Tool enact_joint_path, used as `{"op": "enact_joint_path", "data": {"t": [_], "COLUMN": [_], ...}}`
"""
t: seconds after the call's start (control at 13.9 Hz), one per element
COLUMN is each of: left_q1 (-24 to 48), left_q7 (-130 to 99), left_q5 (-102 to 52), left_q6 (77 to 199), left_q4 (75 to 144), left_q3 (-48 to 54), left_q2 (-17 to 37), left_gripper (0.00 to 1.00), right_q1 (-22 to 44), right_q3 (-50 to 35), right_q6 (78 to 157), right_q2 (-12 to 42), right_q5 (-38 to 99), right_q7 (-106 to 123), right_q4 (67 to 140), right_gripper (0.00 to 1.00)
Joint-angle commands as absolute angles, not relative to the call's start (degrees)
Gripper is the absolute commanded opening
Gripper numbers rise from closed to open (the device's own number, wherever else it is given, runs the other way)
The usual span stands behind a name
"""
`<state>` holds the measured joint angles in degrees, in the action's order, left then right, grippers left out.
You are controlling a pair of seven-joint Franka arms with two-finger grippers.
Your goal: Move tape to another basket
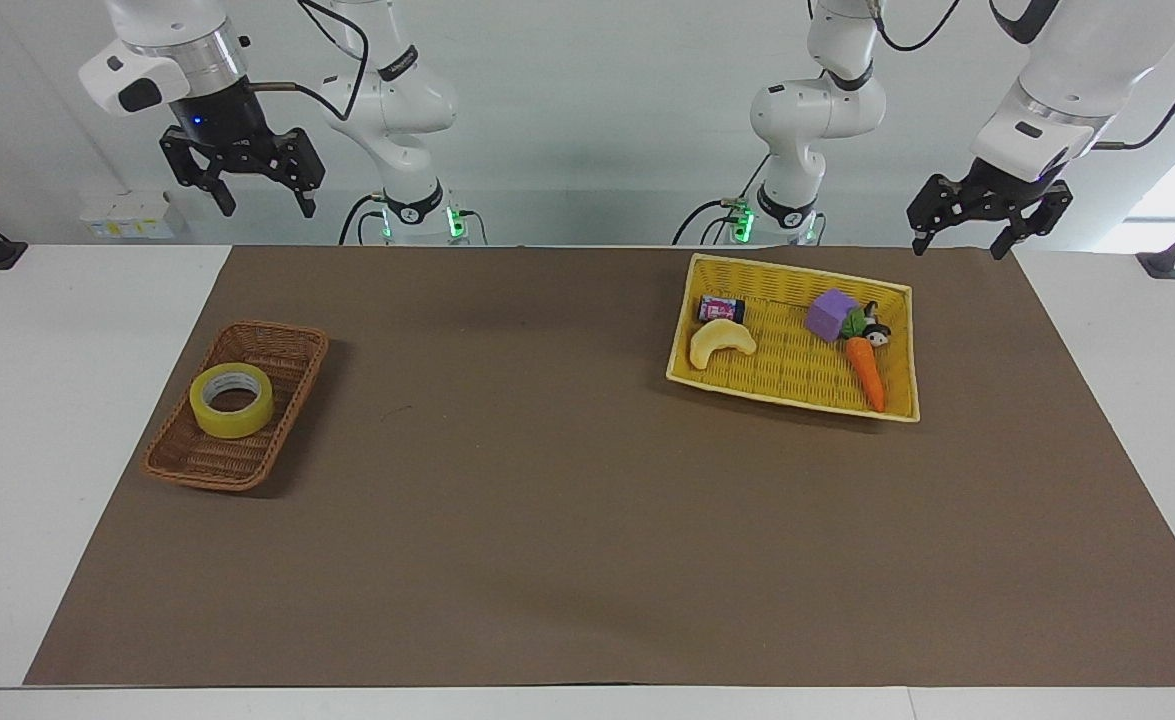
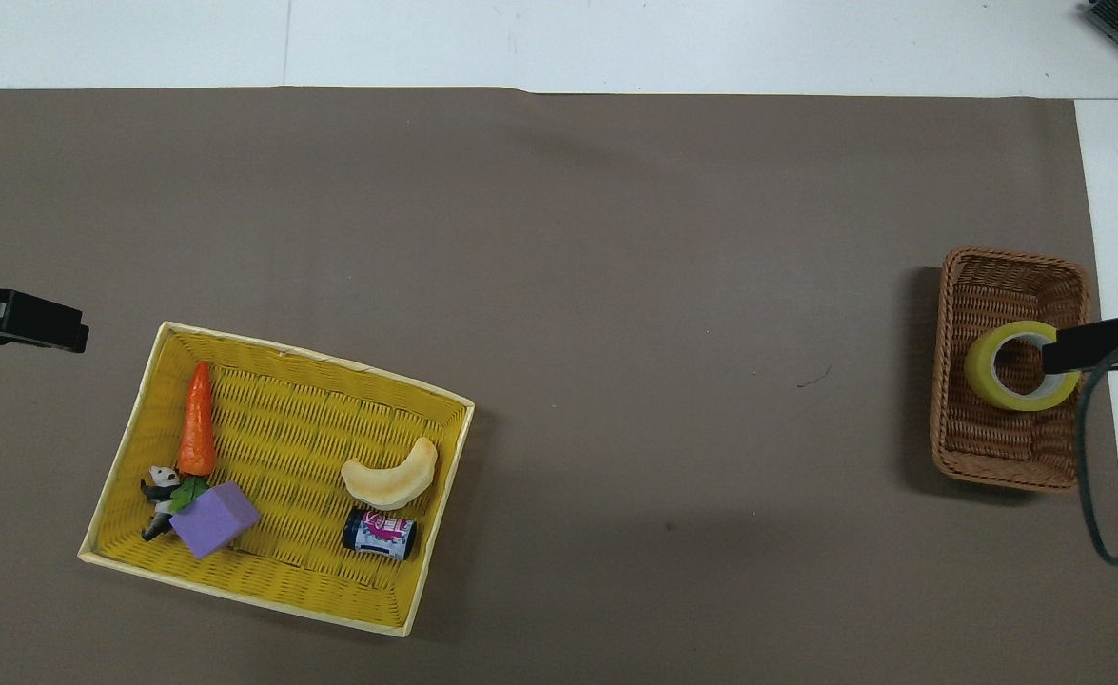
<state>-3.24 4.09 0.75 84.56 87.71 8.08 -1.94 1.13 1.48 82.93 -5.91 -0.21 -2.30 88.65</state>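
While the tape point(image 1: 232, 400) is lying flat in the basket point(image 1: 277, 345) at the right arm's end of the table, the facing view is showing both arms hanging raised and apart from it. The right gripper point(image 1: 261, 205) is hovering high above the basket, its fingers spread wide and gripping nothing; the left gripper point(image 1: 959, 245) is waiting, likewise spread and empty, well apart from the basket at the left arm's end. A yellow tray point(image 1: 895, 300), standing well apart from the basket toward the left arm's end, is holding a carrot toy point(image 1: 865, 372), a purple block point(image 1: 831, 314), a crescent toy point(image 1: 720, 341) and a small can point(image 1: 722, 309). In the overhead view, the tape point(image 2: 1006, 390) is sitting mid-basket point(image 2: 987, 447), with one dark finger of the right gripper point(image 2: 1096, 344) overlapping its rim from above; the left gripper point(image 2: 35, 322) is showing only a dark tip, well apart from the basket and just outside the yellow tray point(image 2: 283, 595).
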Motion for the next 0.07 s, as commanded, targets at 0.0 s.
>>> {"op": "enact_joint_path", "data": {"t": [0.0], "left_q1": [-3.87], "left_q7": [3.96], "left_q5": [1.49], "left_q6": [83.58], "left_q4": [87.19], "left_q3": [8.61], "left_q2": [-2.11], "left_gripper": [1.00], "right_q1": [0.70], "right_q3": [1.41], "right_q6": [82.71], "right_q2": [-8.08], "right_q5": [0.97], "right_q7": [-3.43], "right_q4": [91.40], "right_gripper": [1.00]}}
